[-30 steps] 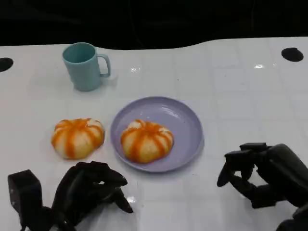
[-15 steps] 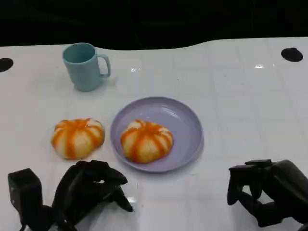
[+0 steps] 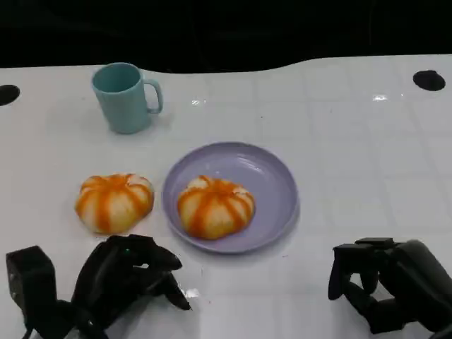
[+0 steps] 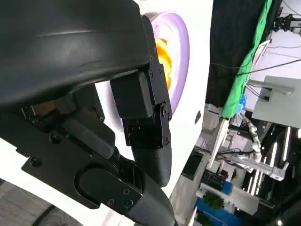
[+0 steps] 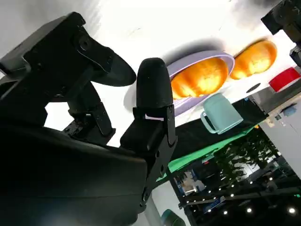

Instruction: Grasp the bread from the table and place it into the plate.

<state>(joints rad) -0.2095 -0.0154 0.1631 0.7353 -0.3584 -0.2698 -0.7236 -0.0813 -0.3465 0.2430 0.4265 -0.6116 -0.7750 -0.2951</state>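
A lavender plate (image 3: 270,176) lies mid-table with one orange-striped bread (image 3: 215,206) resting in it. A second striped bread (image 3: 114,202) lies on the table just left of the plate. My left hand (image 3: 126,281) sits near the front edge, below that second bread, holding nothing, fingers loosely bent. My right hand (image 3: 387,281) is at the lower right, away from the plate, holding nothing with its fingers nearly closed. The right wrist view shows its fingers (image 5: 153,94) before the plate (image 5: 189,106), both breads (image 5: 202,77) (image 5: 254,59). The left wrist view catches the plate rim (image 4: 181,52).
A teal mug (image 3: 125,97) stands at the back left, handle to the right; it appears in the right wrist view too (image 5: 218,115). Black round holes (image 3: 429,79) mark the table's far corners. Bare white table (image 3: 367,155) stretches right of the plate.
My right hand has drawn back from the plate toward the near edge and lower in the picture. The left hand has shifted very slightly. Breads, plate and mug stay put.
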